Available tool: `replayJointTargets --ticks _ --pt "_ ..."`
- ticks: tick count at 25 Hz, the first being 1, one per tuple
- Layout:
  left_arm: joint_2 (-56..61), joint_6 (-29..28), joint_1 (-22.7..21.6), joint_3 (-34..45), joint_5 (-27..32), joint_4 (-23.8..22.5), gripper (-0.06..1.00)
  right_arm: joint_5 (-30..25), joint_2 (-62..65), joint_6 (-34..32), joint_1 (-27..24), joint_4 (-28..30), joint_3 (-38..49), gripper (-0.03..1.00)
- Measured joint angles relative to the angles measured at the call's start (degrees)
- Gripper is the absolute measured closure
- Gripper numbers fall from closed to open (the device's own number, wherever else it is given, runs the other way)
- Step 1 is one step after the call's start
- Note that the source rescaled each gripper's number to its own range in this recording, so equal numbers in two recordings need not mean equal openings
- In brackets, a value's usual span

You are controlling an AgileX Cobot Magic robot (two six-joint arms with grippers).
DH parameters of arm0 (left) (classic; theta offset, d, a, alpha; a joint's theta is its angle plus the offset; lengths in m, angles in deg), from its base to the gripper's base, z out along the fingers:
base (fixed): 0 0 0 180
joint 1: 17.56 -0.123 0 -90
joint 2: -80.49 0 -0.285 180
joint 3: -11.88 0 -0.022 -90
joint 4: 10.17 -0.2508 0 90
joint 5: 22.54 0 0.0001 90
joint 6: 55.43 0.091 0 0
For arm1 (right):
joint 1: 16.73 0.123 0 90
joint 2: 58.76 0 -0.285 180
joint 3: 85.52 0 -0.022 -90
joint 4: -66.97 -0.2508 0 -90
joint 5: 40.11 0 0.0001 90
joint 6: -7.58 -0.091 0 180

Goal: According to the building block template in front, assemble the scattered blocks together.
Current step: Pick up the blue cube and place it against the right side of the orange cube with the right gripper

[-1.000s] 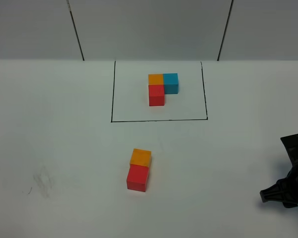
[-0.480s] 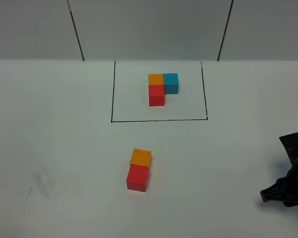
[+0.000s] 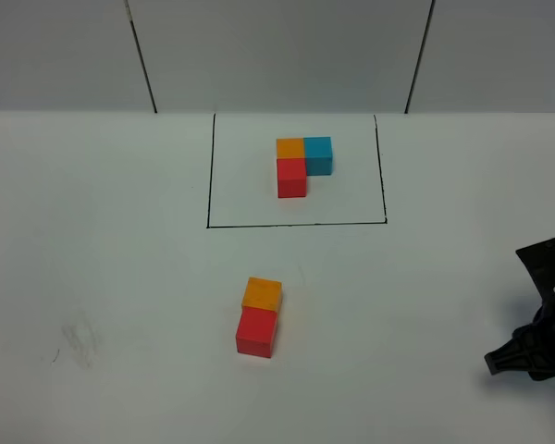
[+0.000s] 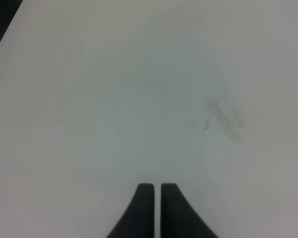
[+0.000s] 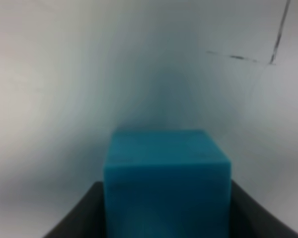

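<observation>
Exterior high view shows a white tabletop point(image 3: 92, 277) seen from above. Left to right:

1. A faint grey smudge point(image 3: 79, 340) marks the tabletop near its front left corner. The left wrist view shows the same smudge point(image 4: 223, 116) ahead of the left gripper point(image 4: 155, 191). That gripper has its two dark fingers pressed together with only a thin slit between them, and it holds nothing. It hangs over bare tabletop.

2. Two of the scattered blocks lie front of centre. The orange cube point(image 3: 262, 293) sits toward the back, and the red cube point(image 3: 256, 331) touches its front face. Both rest flat on the tabletop, outside the drawn frame.

3. The building block template point(image 3: 302, 164) stands toward the back edge, near the middle. It consists of an orange cube at back left, a blue cube touching its right side, and a red cube touching its front, forming an L. A thin black rectangle point(image 3: 208, 176) drawn on the tabletop surrounds the trio.

4. The right gripper point(image 3: 536, 344) sits at the right edge of the tabletop, toward the front. Only part of its dark body is visible in this view. In the right wrist view, the right gripper is clamped on the blue cube point(image 5: 166, 181), with one dark finger against each side face. A corner of the black rectangle is visible beyond the cube.
</observation>
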Motion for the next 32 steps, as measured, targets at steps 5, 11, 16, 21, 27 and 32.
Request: replayJointTargets --ticks 5,11,16,21,27,32 --pt "0.00 0.00 0.00 0.00 0.00 0.00 0.94 -5.59 7.20 10.01 0.00 -8.31 -4.29 0.48" --pt "0.00 0.00 0.00 0.00 0.00 0.00 0.94 -17.79 15.80 22.05 0.68 -16.60 -13.69 0.48" --pt "0.00 0.00 0.00 0.00 0.00 0.00 0.94 -22.86 18.51 25.61 2.46 -18.08 -19.04 0.48" --pt "0.00 0.00 0.00 0.00 0.00 0.00 0.94 -24.81 18.55 29.97 2.46 -18.09 -19.69 0.49" --pt "0.00 0.00 0.00 0.00 0.00 0.00 0.94 -26.57 17.15 48.28 2.46 -22.31 -19.69 0.49" --pt "0.00 0.00 0.00 0.00 0.00 0.00 0.94 -28.81 15.96 74.35 2.46 -31.68 -19.73 0.49"
